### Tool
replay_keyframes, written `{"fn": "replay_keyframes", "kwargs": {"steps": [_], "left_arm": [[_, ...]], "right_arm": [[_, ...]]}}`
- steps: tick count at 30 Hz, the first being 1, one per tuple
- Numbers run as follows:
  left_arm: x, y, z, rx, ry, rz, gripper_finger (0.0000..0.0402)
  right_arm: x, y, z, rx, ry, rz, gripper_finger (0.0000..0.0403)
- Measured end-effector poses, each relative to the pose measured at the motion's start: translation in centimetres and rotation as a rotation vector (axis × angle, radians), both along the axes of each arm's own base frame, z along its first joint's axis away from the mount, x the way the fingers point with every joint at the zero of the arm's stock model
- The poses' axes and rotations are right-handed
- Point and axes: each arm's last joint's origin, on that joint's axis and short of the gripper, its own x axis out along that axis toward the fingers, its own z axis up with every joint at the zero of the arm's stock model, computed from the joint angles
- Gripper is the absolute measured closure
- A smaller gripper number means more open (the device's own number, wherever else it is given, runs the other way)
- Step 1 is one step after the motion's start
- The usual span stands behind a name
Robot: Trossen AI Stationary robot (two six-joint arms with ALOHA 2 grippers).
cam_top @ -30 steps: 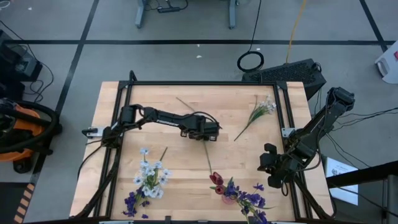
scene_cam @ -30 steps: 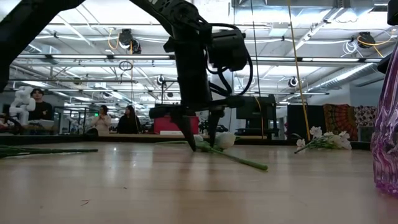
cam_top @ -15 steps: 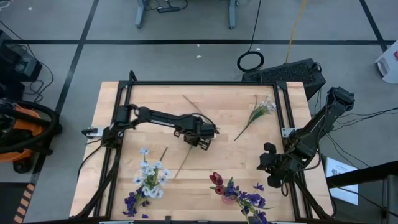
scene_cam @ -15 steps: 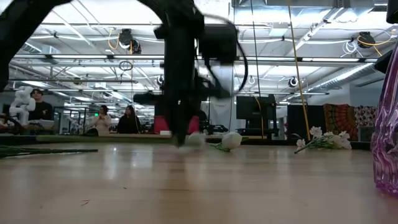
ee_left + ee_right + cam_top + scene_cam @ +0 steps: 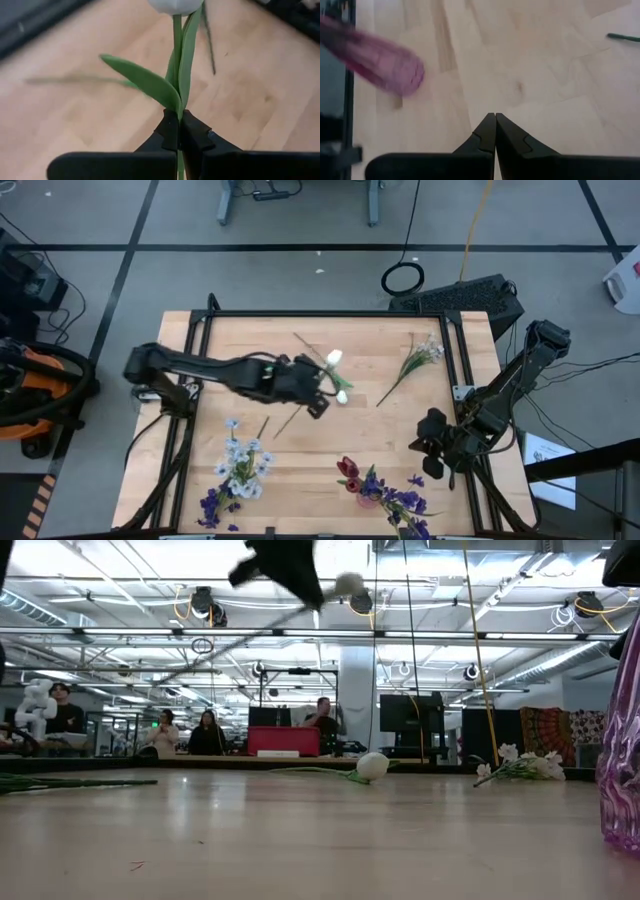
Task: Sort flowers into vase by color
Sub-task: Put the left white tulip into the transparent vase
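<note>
Wood table [image 5: 300, 460]; left gripper [image 5: 178, 131] clamps white tulip [image 5: 342, 396] stem, aloft. Next: carry to vase [image 5: 622, 760], probably left one.

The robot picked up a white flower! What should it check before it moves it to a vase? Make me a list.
1. Left hand shut on the white tulip's stem: ok, the fingers pinch it just below the leaves.
2. Tulip lifted off the table: ok, the low view shows it up in the air.
3. Second white tulip out of the way: ok, it lies on the table near the middle.
4. Right hand out of the way: ok, it is shut and parked near the table's right edge.
5. Vase with white flowers has room: cannot tell.
6. Stem straight in the grip: cannot tell.
</note>
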Motion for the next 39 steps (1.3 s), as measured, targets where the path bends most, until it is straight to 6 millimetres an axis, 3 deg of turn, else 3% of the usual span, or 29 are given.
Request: {"fn": "replay_keyframes", "kwargs": {"steps": [3, 7, 13, 18, 21, 25, 39], "left_arm": [[-2.6, -0.3, 1.5, 0.07, -0.058, -0.029, 0.0398], [-6.4, 0.0, 1.9, 0.101, -0.121, -0.064, 0.0399], [-14.0, 1.0, 2.3, 0.095, -0.29, -0.085, 0.0399], [-20.6, 1.2, 3.9, 0.072, -0.449, -0.19, 0.04], [-23.3, 0.9, 5.0, 0.038, -0.537, -0.276, 0.0401], [-25.1, 0.2, 5.5, 0.011, -0.591, -0.399, 0.0401], [-27.0, -3.8, 6.4, 0.004, -0.676, -0.801, 0.0402]], "right_arm": [[0.2, 0.0, 0.1, 0.019, -0.041, -0.074, 0.0403], [0.5, 0.0, 0.4, 0.011, -0.106, -0.116, 0.0403], [0.5, 0.0, 0.4, 0.027, -0.115, -0.131, 0.0403], [0.6, 0.0, 0.5, 0.05, -0.138, -0.183, 0.0403], [0.6, -0.1, 0.5, 0.051, -0.157, -0.213, 0.0403], [0.8, -0.3, 0.6, 0.061, -0.17, -0.251, 0.0403], [1.6, -0.8, 0.7, 0.125, -0.193, -0.345, 0.0403]]}}
